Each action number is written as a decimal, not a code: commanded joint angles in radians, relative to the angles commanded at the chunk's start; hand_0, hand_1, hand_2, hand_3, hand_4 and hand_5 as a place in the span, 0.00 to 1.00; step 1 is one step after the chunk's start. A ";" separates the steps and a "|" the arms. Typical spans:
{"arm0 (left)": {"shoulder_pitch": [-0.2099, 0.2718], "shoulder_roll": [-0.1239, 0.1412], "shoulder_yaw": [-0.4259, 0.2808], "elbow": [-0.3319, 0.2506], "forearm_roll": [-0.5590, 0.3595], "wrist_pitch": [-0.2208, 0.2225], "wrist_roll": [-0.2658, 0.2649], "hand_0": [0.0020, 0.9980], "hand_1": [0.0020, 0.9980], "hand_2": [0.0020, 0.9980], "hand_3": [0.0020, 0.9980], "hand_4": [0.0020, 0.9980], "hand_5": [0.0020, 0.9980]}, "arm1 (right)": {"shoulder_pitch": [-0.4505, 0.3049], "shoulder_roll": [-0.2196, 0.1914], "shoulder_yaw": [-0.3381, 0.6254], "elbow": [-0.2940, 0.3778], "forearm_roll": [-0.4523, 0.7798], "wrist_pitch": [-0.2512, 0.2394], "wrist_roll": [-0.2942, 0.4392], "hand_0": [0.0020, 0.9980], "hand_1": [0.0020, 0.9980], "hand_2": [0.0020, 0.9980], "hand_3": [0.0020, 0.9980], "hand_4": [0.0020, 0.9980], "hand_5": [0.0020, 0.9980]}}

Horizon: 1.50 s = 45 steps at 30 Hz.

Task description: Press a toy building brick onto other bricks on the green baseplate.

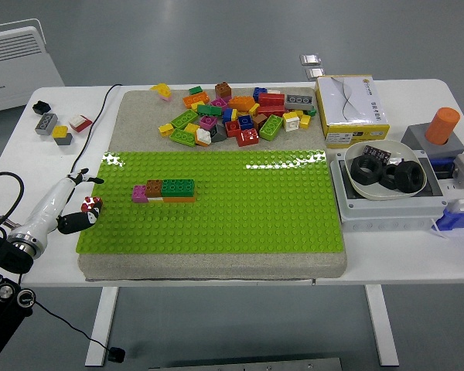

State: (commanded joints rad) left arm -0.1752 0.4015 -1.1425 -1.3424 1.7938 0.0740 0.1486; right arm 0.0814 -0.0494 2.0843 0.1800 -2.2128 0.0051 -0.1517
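Observation:
The green baseplate point(216, 201) lies on a grey mat in the middle of the table. On its left part sits a short row of joined bricks point(164, 191): pink, brown, green, with an orange layer beneath. My left hand point(79, 202) is at the plate's left edge, well left of that row, fingers relaxed and holding nothing. A heap of loose coloured bricks point(232, 114) lies on the mat behind the plate. My right hand is out of view.
A yellow-and-white box point(350, 110) stands at the back right. A grey case holding a white bowl of black nuts point(387, 174) sits right of the plate. An orange cylinder point(443, 125) and a few loose bricks point(58, 125) lie at the table's sides.

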 joint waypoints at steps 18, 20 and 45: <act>-0.235 0.194 0.260 0.121 -0.198 -0.111 0.010 0.95 0.99 1.00 0.80 0.51 0.00 | 0.023 -0.005 0.018 0.000 -0.016 0.001 0.000 0.51 0.70 0.68 0.75 0.82 0.79; -0.246 0.196 0.271 0.127 -0.210 -0.116 0.008 0.97 1.00 1.00 0.78 0.52 0.00 | 0.024 -0.005 0.018 0.000 -0.016 0.002 0.000 0.51 0.70 0.68 0.75 0.83 0.77; -0.305 0.221 0.322 0.136 -0.297 -0.230 0.051 0.99 1.00 1.00 0.88 0.83 0.01 | 0.031 -0.012 0.015 0.000 -0.018 0.004 0.003 0.51 0.70 0.67 0.75 0.84 0.76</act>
State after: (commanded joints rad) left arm -0.4807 0.6220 -0.8206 -1.2068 1.4969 -0.1560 0.1999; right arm 0.1126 -0.0614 2.0990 0.1800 -2.2303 0.0088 -0.1490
